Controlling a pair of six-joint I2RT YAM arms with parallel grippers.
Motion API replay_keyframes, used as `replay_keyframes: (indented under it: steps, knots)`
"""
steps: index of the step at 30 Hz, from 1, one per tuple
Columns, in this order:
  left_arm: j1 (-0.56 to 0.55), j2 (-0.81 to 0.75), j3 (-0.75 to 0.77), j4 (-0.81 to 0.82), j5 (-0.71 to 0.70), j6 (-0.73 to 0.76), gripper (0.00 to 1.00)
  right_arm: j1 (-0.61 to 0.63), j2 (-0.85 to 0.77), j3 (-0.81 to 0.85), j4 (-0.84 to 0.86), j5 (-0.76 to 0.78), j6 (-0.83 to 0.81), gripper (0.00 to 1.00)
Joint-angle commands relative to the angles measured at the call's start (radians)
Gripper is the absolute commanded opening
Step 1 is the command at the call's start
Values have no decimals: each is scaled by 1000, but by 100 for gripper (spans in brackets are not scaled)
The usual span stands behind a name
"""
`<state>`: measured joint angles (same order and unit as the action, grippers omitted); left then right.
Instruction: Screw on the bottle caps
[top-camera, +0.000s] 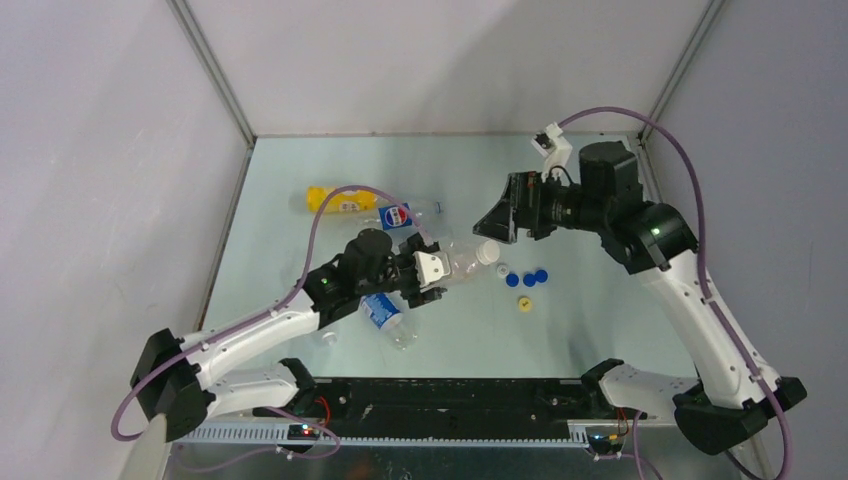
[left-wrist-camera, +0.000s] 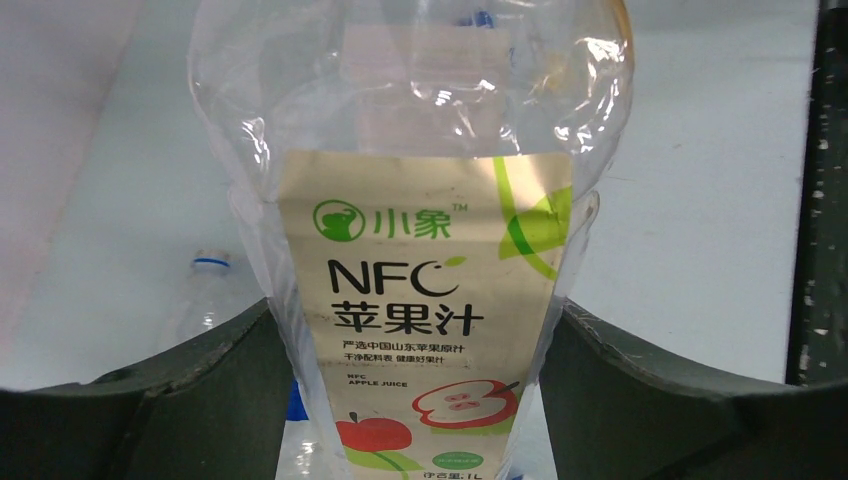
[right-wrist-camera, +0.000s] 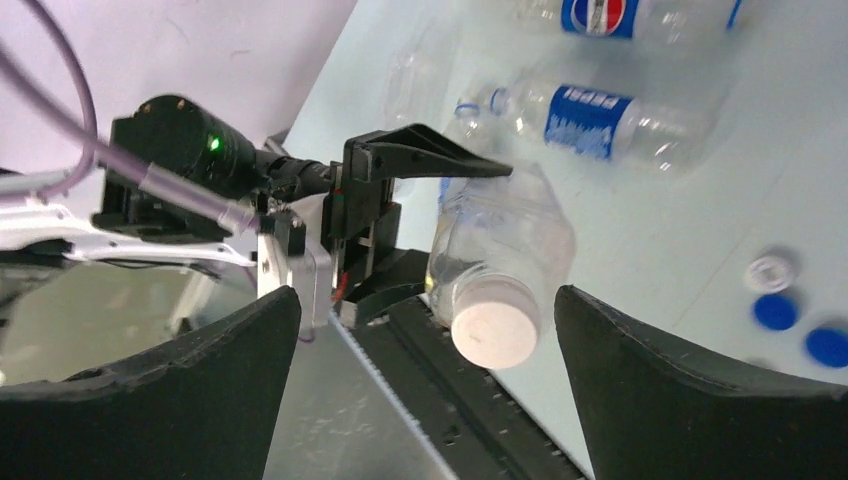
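Observation:
A clear bottle with a yellowish apple-juice label (left-wrist-camera: 430, 260) lies level above the table, and my left gripper (left-wrist-camera: 425, 400) is shut on its body. The same bottle (top-camera: 462, 263) points right, with a white bottle cap (top-camera: 487, 253) sitting on its neck. From the right wrist, that cap (right-wrist-camera: 495, 325) faces the camera between the spread fingers of my right gripper (right-wrist-camera: 427, 330), touching neither. My right gripper (top-camera: 495, 215) hangs open just up and right of the cap. My left gripper (right-wrist-camera: 400, 200) shows behind the bottle (right-wrist-camera: 500, 240).
Loose caps lie right of the held bottle: three blue (top-camera: 528, 279) and a yellow one (top-camera: 524, 303). A yellow-orange bottle (top-camera: 335, 200), a Pepsi-labelled bottle (top-camera: 405, 214) and a blue-labelled bottle (top-camera: 385, 312) lie around the left arm. A black rail (top-camera: 450, 395) runs along the near edge.

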<state>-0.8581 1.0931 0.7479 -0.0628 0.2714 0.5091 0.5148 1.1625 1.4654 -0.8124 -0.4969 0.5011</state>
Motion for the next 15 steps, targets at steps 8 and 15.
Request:
replay_keyframes:
  steps: [8,15]
  knots:
    - [130,62,123,-52,462,-176,0,-112,-223,-160,214,-207,-507,98]
    - [159,86,170,-62,598,-231,0,-112,-239,-174,132,-320,-749,87]
